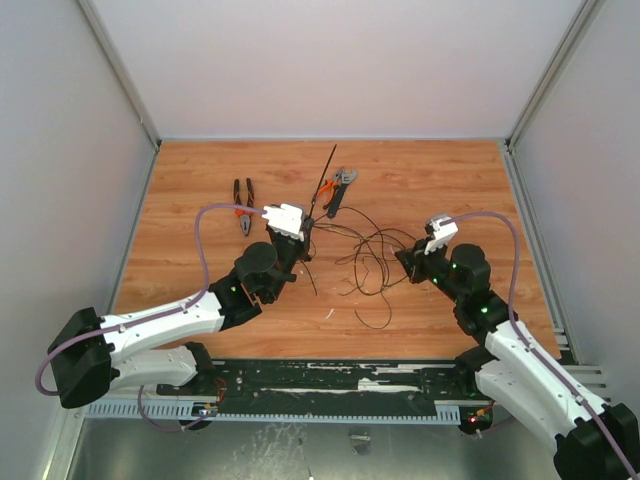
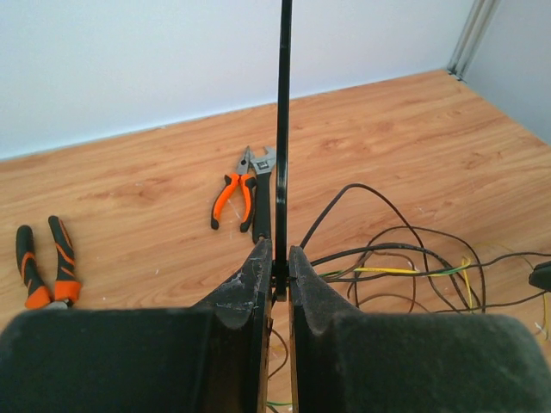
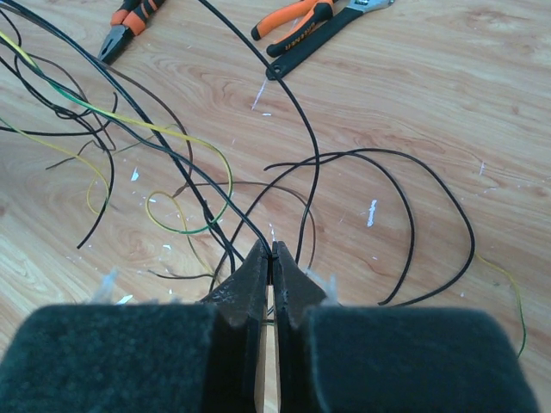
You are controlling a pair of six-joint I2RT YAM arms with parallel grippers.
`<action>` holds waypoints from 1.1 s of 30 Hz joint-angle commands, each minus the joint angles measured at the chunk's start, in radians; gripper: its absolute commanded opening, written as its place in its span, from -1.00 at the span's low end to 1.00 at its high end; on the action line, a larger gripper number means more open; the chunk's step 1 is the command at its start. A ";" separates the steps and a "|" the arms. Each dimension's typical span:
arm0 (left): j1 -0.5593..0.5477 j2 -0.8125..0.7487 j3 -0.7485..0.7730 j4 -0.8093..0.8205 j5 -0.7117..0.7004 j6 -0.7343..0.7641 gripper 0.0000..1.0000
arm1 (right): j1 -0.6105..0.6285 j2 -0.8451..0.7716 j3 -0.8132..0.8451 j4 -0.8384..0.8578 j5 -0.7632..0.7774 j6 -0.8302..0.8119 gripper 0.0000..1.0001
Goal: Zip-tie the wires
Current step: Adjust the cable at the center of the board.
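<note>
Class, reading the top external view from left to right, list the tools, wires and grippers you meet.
Black-and-orange pliers → left gripper holding zip tie → adjustable wrench → wires → right gripper.

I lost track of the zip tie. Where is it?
In the top view, the zip tie is pinched in the left gripper, just left of the wires.

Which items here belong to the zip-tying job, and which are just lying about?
In use: thin stiff black plastic zip tie, clamped in left gripper; tangle of thin black wires, pinched by right gripper.
Lying about: black-and-orange-handled pliers; orange-handled pliers; black-handled metal adjustable wrench.
</note>
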 commanded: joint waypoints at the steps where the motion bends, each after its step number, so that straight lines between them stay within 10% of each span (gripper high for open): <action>1: 0.010 -0.008 0.021 0.029 -0.007 0.007 -1.00 | -0.010 0.005 0.046 0.018 -0.056 -0.020 -0.92; 6: 0.010 -0.007 0.024 0.029 -0.005 0.014 -1.00 | -0.010 -0.004 0.050 0.044 -0.121 -0.012 -0.28; 33: 0.010 -0.016 0.021 0.026 0.002 0.000 -1.00 | 0.065 0.255 0.075 0.252 -0.623 0.081 -0.27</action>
